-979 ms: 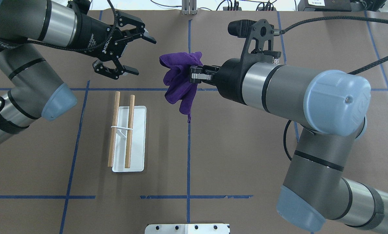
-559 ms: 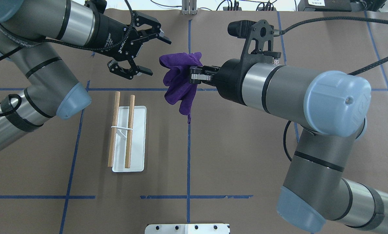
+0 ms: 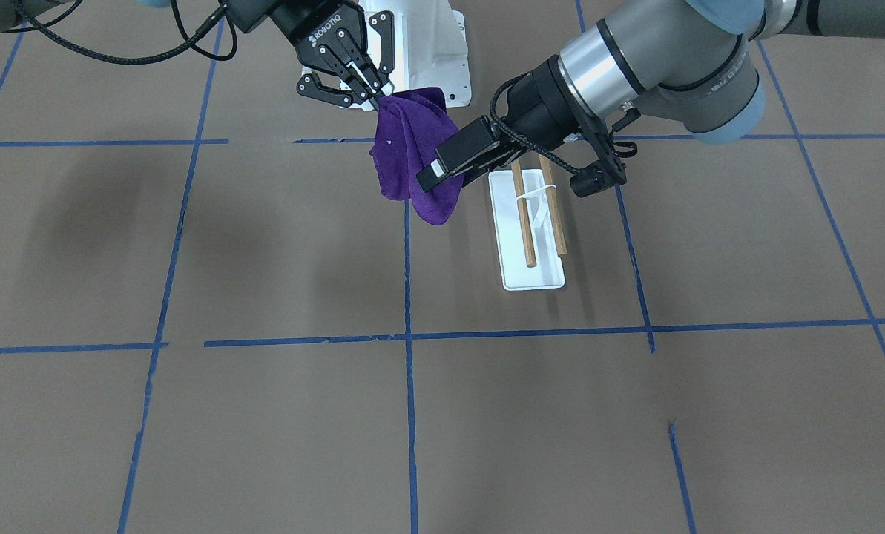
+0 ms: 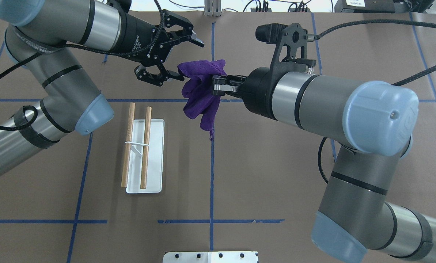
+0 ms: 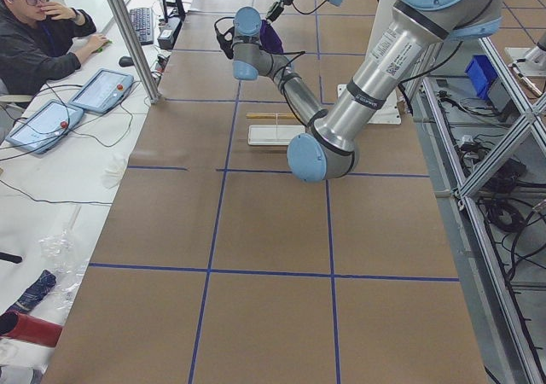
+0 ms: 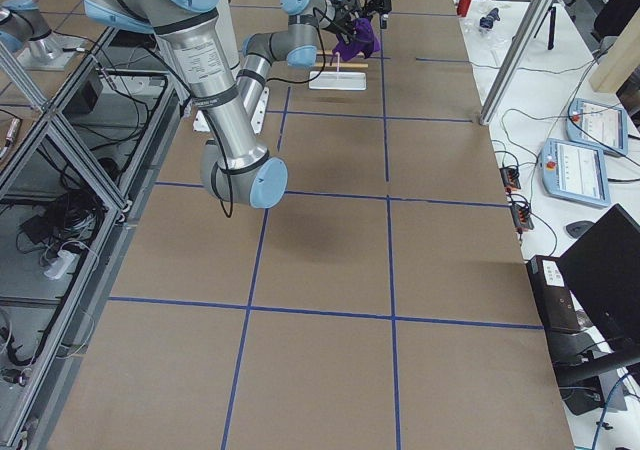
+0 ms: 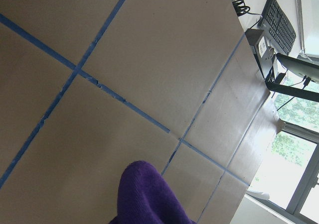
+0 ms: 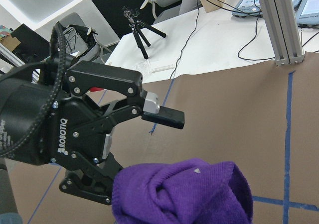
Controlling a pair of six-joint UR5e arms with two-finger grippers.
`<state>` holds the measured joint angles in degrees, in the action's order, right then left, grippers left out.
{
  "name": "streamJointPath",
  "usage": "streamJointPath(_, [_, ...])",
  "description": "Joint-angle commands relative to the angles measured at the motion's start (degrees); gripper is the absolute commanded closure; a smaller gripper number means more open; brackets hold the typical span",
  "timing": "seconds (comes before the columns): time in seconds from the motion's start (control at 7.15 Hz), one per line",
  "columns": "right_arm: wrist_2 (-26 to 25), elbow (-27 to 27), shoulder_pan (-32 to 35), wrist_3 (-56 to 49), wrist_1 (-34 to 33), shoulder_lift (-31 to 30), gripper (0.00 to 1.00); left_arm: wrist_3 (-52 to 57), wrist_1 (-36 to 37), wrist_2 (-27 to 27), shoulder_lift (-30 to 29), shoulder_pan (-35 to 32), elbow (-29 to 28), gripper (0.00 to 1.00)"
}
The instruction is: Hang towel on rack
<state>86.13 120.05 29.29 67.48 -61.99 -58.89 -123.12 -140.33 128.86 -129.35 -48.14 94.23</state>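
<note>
Deep purple soft cloth towel is off the tabletop, a brown sheet gridded with blue tape. It hangs bunched in the air over the centre tape line. A thin strand dangles from its lowest tip.

Right pincer: fingers pressed together on the towel's upper folds, carrying its whole weight. The forearm lies roughly level and comes in from the robot's right.

Left pincer: jaws spread wide and pointed at the towel's bunched top corner from the robot's left. One finger sits above the fold and the other beside it. In the right wrist view the purple fold overlaps the lower finger. Cannot tell whether they touch.

Small rack, with a flat white rectangular base, two parallel light-brown wooden dowels and a thin white crosspiece, stands on the tabletop on the robot's left. It is nearer the robot than the towel, apart from it and bare.
</note>
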Motion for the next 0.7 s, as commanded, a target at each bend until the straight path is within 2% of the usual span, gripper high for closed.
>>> streamJointPath(0.0, [0.0, 0.01, -0.11, -0.06, -0.07, 0.0, 1.0, -0.01, -0.03, -0.71, -0.47, 0.5, -0.36, 0.32])
streamJointPath(0.28, [0.0, 0.09, -0.11, -0.15, 0.02, 0.0, 1.0, 0.16, -0.2, -0.63, -0.47, 0.5, -0.27, 0.67])
streamJointPath(0.56, [0.0, 0.79, -0.02, -0.24, 0.02, -0.44, 1.0, 0.51, -0.12, -0.62, -0.38, 0.5, 0.08, 0.9])
